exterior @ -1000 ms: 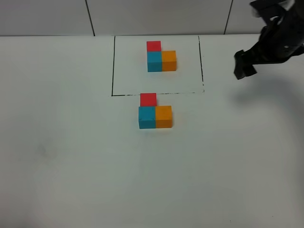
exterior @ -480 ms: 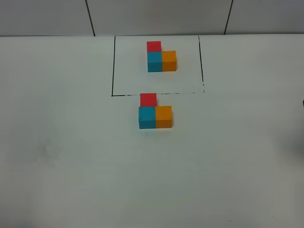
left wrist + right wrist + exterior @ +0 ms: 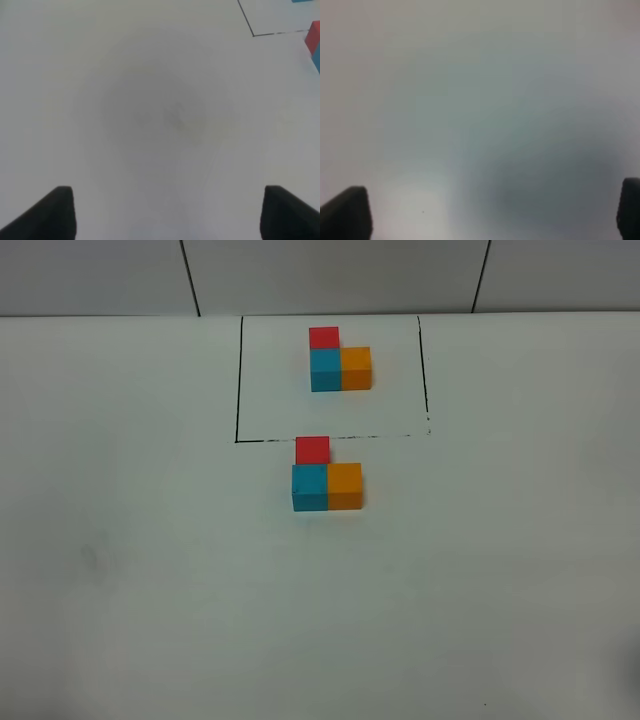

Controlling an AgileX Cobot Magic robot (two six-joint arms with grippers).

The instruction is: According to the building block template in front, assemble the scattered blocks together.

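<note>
Fingers of the left gripper (image 3: 165, 212) stand spread wide, only their two dark tips showing in the left wrist view, with bare white tabletop (image 3: 160, 115) between and beyond them and nothing held. Ahead of these fingers and off to one side, well apart from them, a corner of the thin black drawn rectangle (image 3: 253, 35) shows, and just beside it the edge of the red cube (image 3: 314, 36) with a sliver of the cyan-blue cube (image 3: 317, 62) touching it. Fingers of the right gripper (image 3: 487, 212) are likewise spread as wide as they go, their tips at the two edges of the right wrist view; only blurred, empty tabletop lies between them and no block is near. Neither gripper appears in the exterior high view. That view shows the building block template (image 3: 339, 360) inside the rectangle at the far side of the tabletop: red behind cyan-blue, orange touching the cyan-blue cube's side. The scattered blocks (image 3: 327, 477) sit just outside the rectangle's near line, gathered in the same L: the red cube touches the drawn line, the cyan-blue cube is against the red cube's near face, and the orange cube (image 3: 345, 485) is pressed to its side.
</note>
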